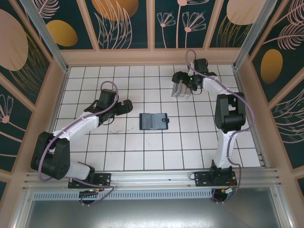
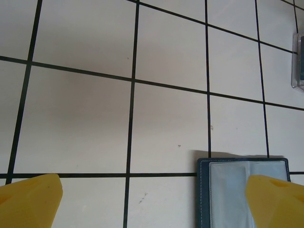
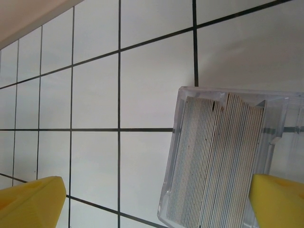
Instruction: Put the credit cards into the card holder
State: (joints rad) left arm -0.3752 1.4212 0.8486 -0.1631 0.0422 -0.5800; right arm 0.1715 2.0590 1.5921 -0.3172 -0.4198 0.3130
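Near the middle of the white tiled desk (image 1: 118, 152) lies the small dark navy folding card holder (image 1: 154, 121), opened flat with its lighter blue-grey inside facing up. Its long axis runs parallel to the desk's near edge. Just beyond it and toward the left edge hover the yellow-tipped left fingers (image 2: 28, 199), spread wide and holding nothing. In the left wrist view one corner of the card holder (image 2: 228, 173) sits by one fingertip, with bare tiles under the other.

Farther off, toward the far edge and right of the middle, stands the clear plastic tray (image 1: 179, 92). The thin grey and beige credit cards (image 3: 218, 156) are packed inside it on edge, as a tight stack. The right fingers (image 3: 31, 202) hang over it, also fully spread and empty.

The right arm is plainly the nearer one for the pick. The tray (image 3: 171, 180) lies off-centre between its fingers, with one tip over the tray's corner and the other well out over bare desk. The card edges run roughly square to the line between the tips, so closing would press on card faces. The fingers probably have to shift sideways over the stack before descending.
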